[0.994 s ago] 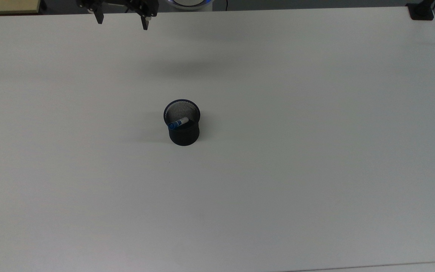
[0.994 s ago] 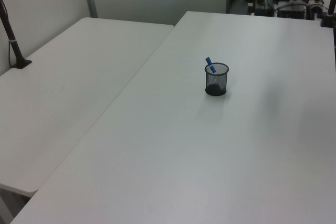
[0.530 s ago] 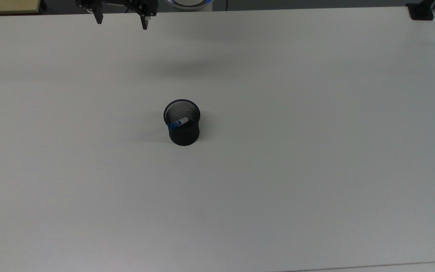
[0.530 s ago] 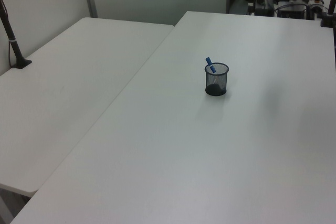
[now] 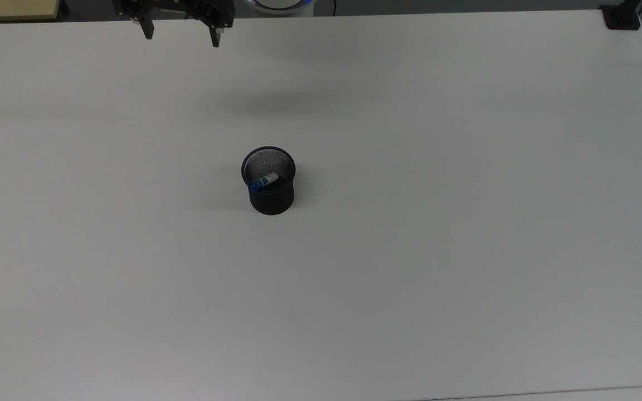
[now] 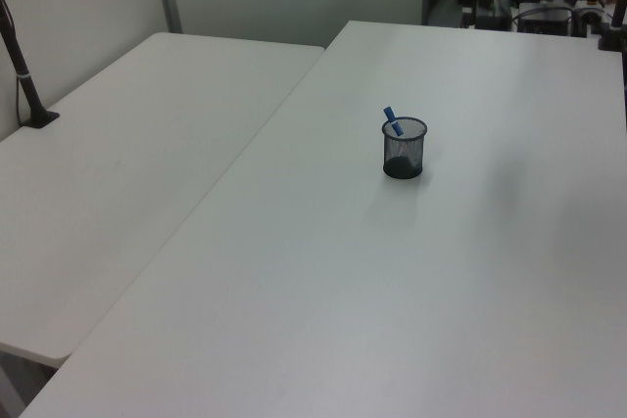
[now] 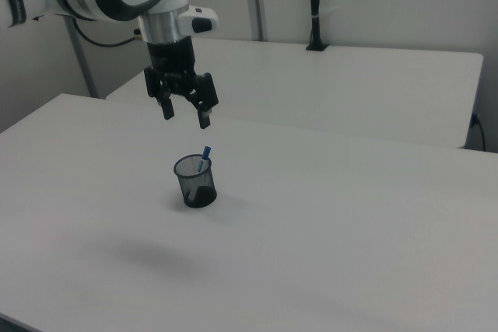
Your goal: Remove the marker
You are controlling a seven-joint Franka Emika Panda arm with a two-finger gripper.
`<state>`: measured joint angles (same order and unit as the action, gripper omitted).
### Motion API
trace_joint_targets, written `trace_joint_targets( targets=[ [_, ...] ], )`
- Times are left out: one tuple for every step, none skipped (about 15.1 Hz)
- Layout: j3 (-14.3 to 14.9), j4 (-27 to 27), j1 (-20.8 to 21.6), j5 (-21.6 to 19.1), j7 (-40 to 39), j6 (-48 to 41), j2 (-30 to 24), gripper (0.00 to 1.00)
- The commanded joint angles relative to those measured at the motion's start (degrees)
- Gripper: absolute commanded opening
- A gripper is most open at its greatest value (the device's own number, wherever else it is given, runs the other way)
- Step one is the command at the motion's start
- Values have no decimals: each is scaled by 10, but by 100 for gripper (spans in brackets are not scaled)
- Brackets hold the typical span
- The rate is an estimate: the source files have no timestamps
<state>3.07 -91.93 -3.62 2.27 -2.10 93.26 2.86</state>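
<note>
2 white tables abutting | marker in mesh cup | jaws wide apart, empty

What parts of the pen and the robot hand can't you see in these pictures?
- The marker: its lower end sits inside the mesh cup; the cup hides it in the top view, but it shows faintly through the mesh in the left view and the right view.
- The marker's lettering: too small to read in any view.
- The gripper: the top view's upper edge cuts off everything above its open fingers.
- The arm's base: cut off by the right view's left edge.
</note>
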Motion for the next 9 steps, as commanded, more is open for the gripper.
trace_joint_targets(
  targets=[
    [-3, 1, 10, -1, 1, 39, 24, 100],
    [-3, 1, 21, 0, 16, 62, 36, 100],
    [-3, 2, 30, 1, 48, 87, 50, 100],
    [-3, 2, 33, 3, 85, 110, 62, 100],
    [-3, 1, 35, 3, 103, 133, 71, 100],
    [-3, -1, 41, 1, 107, 151, 78, 100],
    [-3, 1, 44, -1, 112, 164, 91, 100],
    [-3, 1, 52, -2, 117, 176, 101, 100],
    [-3, 1, 62, -2, 125, 191, 108, 98]
  ],
)
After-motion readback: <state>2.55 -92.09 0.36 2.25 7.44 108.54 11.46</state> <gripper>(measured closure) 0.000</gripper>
